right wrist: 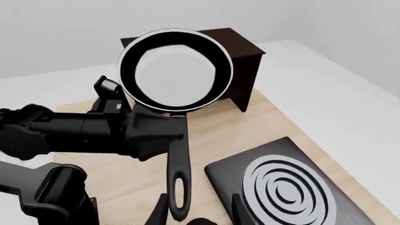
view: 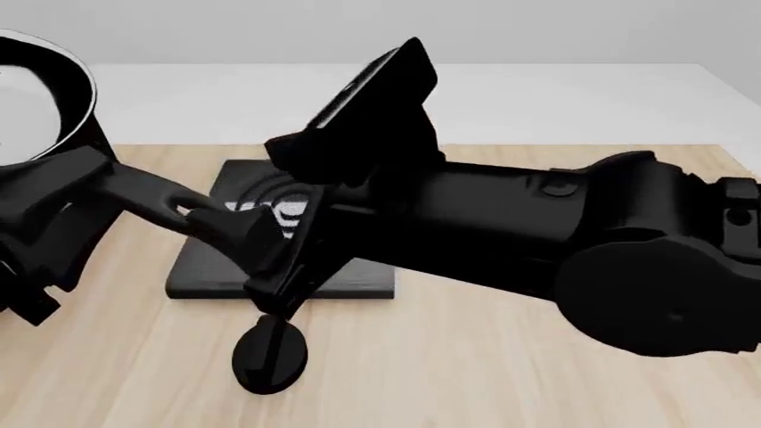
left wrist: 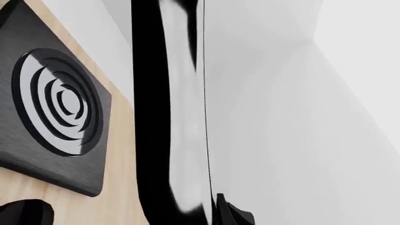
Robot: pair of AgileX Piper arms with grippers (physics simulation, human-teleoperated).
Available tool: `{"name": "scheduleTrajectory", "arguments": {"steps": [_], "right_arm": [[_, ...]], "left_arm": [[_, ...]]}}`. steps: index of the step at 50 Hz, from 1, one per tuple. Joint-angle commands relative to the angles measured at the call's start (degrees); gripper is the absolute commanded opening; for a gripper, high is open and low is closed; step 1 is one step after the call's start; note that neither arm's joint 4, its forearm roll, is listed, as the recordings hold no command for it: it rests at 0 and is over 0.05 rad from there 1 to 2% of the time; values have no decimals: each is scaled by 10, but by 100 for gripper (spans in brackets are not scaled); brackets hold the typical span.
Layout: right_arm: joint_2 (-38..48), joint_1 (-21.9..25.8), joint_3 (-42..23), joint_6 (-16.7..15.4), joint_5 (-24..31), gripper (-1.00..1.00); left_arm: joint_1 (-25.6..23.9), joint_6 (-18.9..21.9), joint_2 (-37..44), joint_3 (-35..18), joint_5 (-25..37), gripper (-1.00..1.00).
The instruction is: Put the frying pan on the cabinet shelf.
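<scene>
The frying pan is held up off the table, its round bowl facing the right wrist camera and its long handle pointing down. My left gripper is shut on the handle close to the bowl. The handle's looped end lies between the spread fingers of my right gripper, which is open. In the front view the pan sits at the far left edge. The dark cabinet stands behind the pan, its shelf partly hidden. The left wrist view shows the pan's glossy wall up close.
A flat black stove plate with concentric rings lies mid-table under the right arm. A black oval knob lies in front of it. Light wooden tabletop stretches around them.
</scene>
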Motion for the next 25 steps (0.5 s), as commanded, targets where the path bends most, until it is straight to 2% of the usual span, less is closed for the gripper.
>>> {"name": "scheduleTrajectory", "arguments": {"steps": [1,21,25], "right_arm": [[-40,-21,15,-11,13,100],[-132,-41,47,-10,55,100],[-147,-61,60,-6,58,100]], "left_arm": [[3,9,-3,-5,-12,-100],[8,10,0,-3,-14,-100],[8,10,-1,-5,-10,-100]]}}
